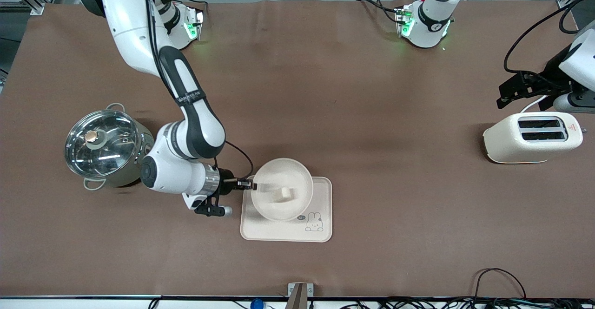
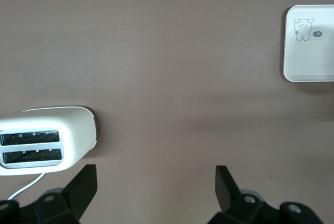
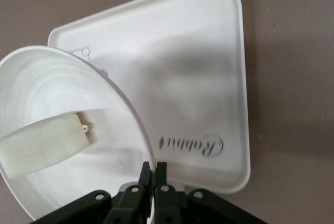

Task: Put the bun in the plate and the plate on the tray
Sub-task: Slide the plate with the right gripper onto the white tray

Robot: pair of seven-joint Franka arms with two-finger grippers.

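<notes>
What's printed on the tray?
The tray shows a small bunny drawing; "Rabbit" script is clearest in the right wrist view.

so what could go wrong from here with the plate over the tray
The right gripper pinches only the rim of the plate, so the plate could tip or slip out of the grip. The bun lies loose in the plate and might slide or roll out if it tilts. The plate overhangs the edge of the tray toward the top of the front view, so it may land partly off the tray.

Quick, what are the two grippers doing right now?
Left gripper: open, empty, waiting over the table by the toaster.
Right gripper: shut on the plate rim, over the tray.
</notes>
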